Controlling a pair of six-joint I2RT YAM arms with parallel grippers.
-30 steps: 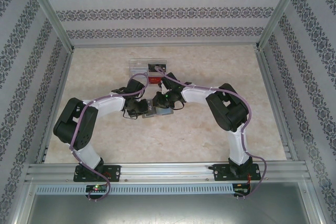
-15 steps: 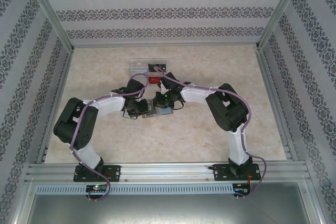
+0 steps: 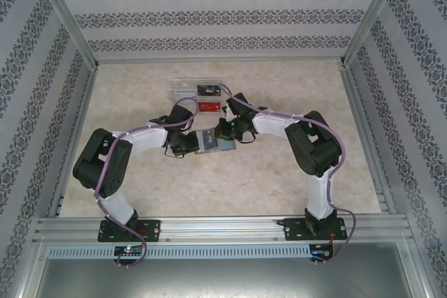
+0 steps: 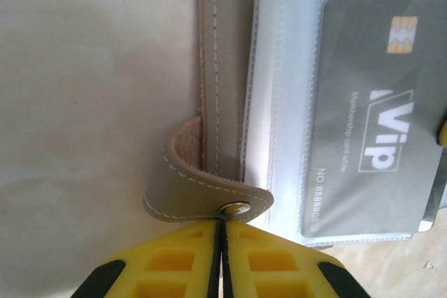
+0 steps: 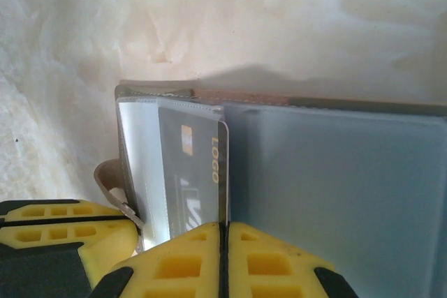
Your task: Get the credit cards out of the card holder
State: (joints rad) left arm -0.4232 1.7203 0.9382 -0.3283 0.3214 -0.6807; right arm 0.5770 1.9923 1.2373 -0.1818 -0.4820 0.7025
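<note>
From above, the open card holder (image 3: 209, 142) lies on the marbled table (image 3: 279, 179), near a clear tray (image 3: 183, 87). Left wrist: the left gripper (image 4: 221, 232) is clamped on its stitched, leather-like snap strap (image 4: 202, 186). Right wrist: the right gripper (image 5: 223, 235) pinches the edge of a thin, glossy grey card (image 5: 199, 165) sitting in a slick clear sleeve (image 5: 142, 165). So slim a bite could slip off, or drag the sleeve along.

Soft, even overhead light brightened my pale marbled surface (image 3: 230, 186). At my wrists it washed out, my left pincer's yellow fingers (image 4: 174, 263) stayed sharp, and a clear plastic sleeve (image 5: 143, 172) glared.
</note>
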